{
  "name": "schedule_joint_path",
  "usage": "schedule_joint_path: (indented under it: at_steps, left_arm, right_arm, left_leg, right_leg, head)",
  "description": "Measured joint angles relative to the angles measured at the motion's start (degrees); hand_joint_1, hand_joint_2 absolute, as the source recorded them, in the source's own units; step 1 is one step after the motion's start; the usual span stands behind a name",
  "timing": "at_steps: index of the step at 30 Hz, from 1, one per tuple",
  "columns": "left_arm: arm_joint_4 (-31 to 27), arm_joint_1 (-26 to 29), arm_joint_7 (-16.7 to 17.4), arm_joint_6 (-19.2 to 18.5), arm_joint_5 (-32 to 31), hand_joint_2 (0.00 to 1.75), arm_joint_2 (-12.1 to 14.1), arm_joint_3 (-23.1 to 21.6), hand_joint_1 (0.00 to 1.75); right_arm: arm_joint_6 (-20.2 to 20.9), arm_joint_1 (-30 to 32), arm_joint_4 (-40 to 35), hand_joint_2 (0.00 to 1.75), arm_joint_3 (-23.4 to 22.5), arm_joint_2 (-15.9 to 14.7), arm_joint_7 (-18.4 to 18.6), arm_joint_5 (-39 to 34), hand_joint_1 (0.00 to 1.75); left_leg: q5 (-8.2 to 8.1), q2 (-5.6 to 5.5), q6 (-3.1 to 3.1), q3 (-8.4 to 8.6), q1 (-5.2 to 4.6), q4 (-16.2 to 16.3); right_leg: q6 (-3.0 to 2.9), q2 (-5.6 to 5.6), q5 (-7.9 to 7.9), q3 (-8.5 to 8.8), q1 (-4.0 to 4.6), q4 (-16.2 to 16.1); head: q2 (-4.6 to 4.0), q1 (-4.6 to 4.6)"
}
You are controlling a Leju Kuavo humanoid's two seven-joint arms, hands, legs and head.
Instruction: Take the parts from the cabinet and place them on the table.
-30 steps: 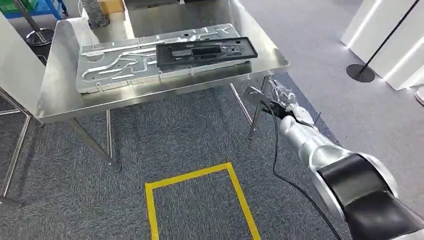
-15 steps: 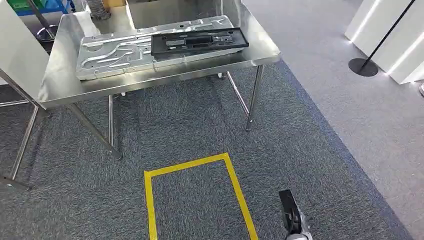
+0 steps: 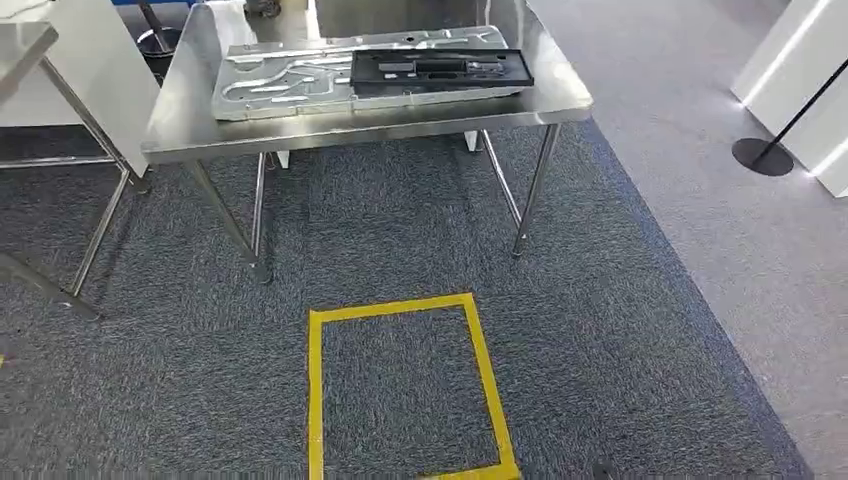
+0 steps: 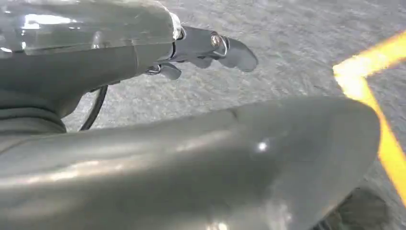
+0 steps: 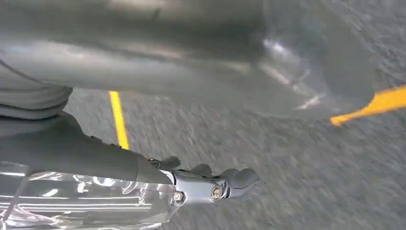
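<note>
**Part delivered, arms down**

While the black part [image 3: 440, 70] lies flat on top of the large silver plate [image 3: 300, 75] on the steel surface [image 3: 380, 118], both arms hang at the robot's sides. A second ago the right arm was stretched toward the surface's near right corner; it has since dropped out of the head view, and the whole scene has shifted, so the camera has turned a little as well. In the wrist views the left hand [image 4: 191, 48] and the right hand [image 5: 201, 184] hang over grey carpet [image 3: 400, 240] near the yellow tape square [image 3: 400, 390], fingers loosely apart, holding nothing. By my reading this placement is finished, and the robot is free to return to the cabinet for another part.
</note>
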Motion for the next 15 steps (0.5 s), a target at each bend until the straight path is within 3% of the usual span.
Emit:
schedule_joint_path:
  at_steps: [1, 2, 3, 4, 5, 6, 7, 8, 9, 10, 12, 13, 14, 15]
  left_arm:
    - [0.0, -0.1, 0.1, 0.0, -0.3, 0.00, -0.1, 0.0, 0.00]
    - [0.0, -0.2, 0.2, 0.0, -0.5, 0.00, -0.2, -0.1, 0.00]
    - [0.0, -0.2, 0.5, 0.0, -0.8, 0.00, -0.3, -0.2, 0.00]
    - [0.0, -0.3, 0.8, 0.0, -1.1, 0.00, -0.4, -0.5, 0.00]
    - [0.0, -0.3, 1.1, 0.1, -1.4, 0.00, -0.4, -0.7, 0.00]
    - [0.0, -0.4, 1.3, 0.2, -1.6, 0.00, -0.5, -0.9, 0.00]
    - [0.0, -0.5, 1.6, 0.4, -1.9, 0.00, -0.6, -1.0, 0.00]
    - [0.0, -0.7, 1.8, 0.6, -2.3, 0.00, -0.6, -1.1, 0.00]
    - [0.0, -0.9, 2.1, 0.9, -2.5, 0.00, -0.7, -1.4, 0.00]
    - [0.0, -1.0, 2.1, 1.2, -2.8, 0.00, -0.8, -1.6, 0.00]
    - [0.0, -1.1, 2.0, 2.3, -2.8, 0.00, -0.9, -2.1, 0.00]
    - [0.0, -0.9, 2.0, 2.5, -2.8, 0.00, -0.9, -2.2, 0.00]
    - [0.0, -0.9, 2.0, 2.7, -2.8, 0.00, -0.9, -2.2, 0.00]
    - [0.0, -0.8, 1.9, 2.8, -2.9, 0.00, -0.9, -2.3, 0.00]
  right_arm:
    - [0.9, 0.3, 0.1, 0.00, -0.3, 0.0, 0.7, 0.0, 0.00]
    - [1.4, 0.4, 0.3, 0.00, -0.4, 0.1, 2.0, 0.2, 0.00]
    - [1.8, 0.4, 0.5, 1.75, -0.4, 0.3, 3.3, 0.7, 0.00]
    - [1.9, 0.4, 0.6, 1.75, -0.4, 0.5, 4.6, 1.3, 0.00]
    - [1.8, 0.4, 0.7, 1.75, -0.4, 0.6, 5.9, 1.9, 0.00]
    - [1.7, 0.4, 0.7, 1.75, -0.4, 0.8, 7.1, 2.2, 0.00]
    - [1.7, 0.4, 0.8, 1.75, -0.4, 1.0, 8.2, 2.7, 0.00]
    - [1.7, 0.3, 0.8, 1.75, -0.3, 1.2, 9.5, 3.4, 0.00]
    - [1.7, 0.2, 0.8, 1.75, -0.2, 1.2, 10.3, 4.0, 0.00]
    - [1.9, 0.3, 0.9, 1.75, 0.1, 1.2, 10.8, 4.4, 0.00]
    - [2.6, 0.3, 1.1, 1.75, 0.5, 1.2, 11.3, 4.5, 0.00]
    - [2.9, 0.4, 1.1, 1.75, 0.6, 1.2, 11.3, 4.5, 0.00]
    - [2.9, 0.4, 1.2, 1.75, 0.6, 1.2, 11.3, 4.5, 0.00]
    - [2.9, 0.5, 1.3, 1.75, 0.7, 1.2, 11.4, 4.6, 0.00]
  left_leg:
    - [0.70, -0.32, 0.15, -0.99, 0.00, 0.2]
    - [1.31, -0.68, 0.10, -1.98, -0.01, 0.5]
    - [1.93, -0.87, -0.01, -3.06, 0.01, 0.9]
    - [2.54, -1.09, -0.24, -4.21, 0.14, 1.3]
    - [3.04, -1.27, -0.51, -5.48, 0.31, 1.9]
    - [3.40, -1.50, -0.88, -6.84, 0.59, 2.6]
    - [3.65, -1.76, -1.27, -7.94, 0.86, 3.5]
    - [3.81, -1.93, -1.57, -8.81, 0.90, 4.4]
    - [3.87, -2.14, -1.86, -9.77, 0.76, 5.2]
    - [4.20, -2.31, -2.35, -10.19, 0.65, 5.5]
    - [5.01, -2.55, -3.23, -10.54, 0.74, 5.4]
    - [5.13, -2.62, -3.56, -10.77, 0.95, 5.5]
    - [3.87, -2.32, -3.77, -11.04, 1.17, 6.4]
    - [0.95, -2.02, -3.95, -12.00, 1.18, 8.9]
  right_leg:
    - [0.37, 0.57, -4.08, -1.00, -0.35, 4.4]
    - [0.62, 0.71, -6.86, -1.92, -0.58, 9.1]
    - [0.87, 0.72, -7.96, -2.64, -0.82, 13.2]
    - [1.15, 0.72, -6.96, -2.57, -1.20, 15.6]
    - [1.45, 0.73, -4.82, -1.35, -1.62, 15.4]
    - [1.85, 0.73, -2.32, 1.29, -2.08, 12.8]
    - [2.30, 0.81, -1.20, 4.96, -2.52, 8.1]
    - [2.69, 1.33, -1.96, 8.88, -3.08, 2.8]
    - [2.79, 2.18, -4.15, 11.52, -2.77, -1.7]
    - [1.34, 2.25, -5.48, 11.89, -2.61, -3.0]
    - [0.32, 1.92, -5.13, 11.19, -2.23, -2.7]
    - [-0.47, 1.65, -4.65, 10.97, -2.48, -3.0]
    - [-1.08, 1.12, -4.25, 10.70, -2.48, -3.0]
    - [-1.53, 1.00, -3.86, 10.30, -2.44, -3.0]
  head:
    - [0.00, 0.00]
    - [0.00, 0.00]
    - [0.00, 0.00]
    - [0.00, 0.00]
    - [0.00, 0.00]
    - [0.00, 0.00]
    - [0.00, 0.00]
    - [0.00, 0.00]
    - [0.00, -0.02]
    - [0.00, 0.00]
    - [0.00, -0.02]
    - [0.00, 0.00]
    - [0.00, -0.02]
    - [0.00, -0.02]
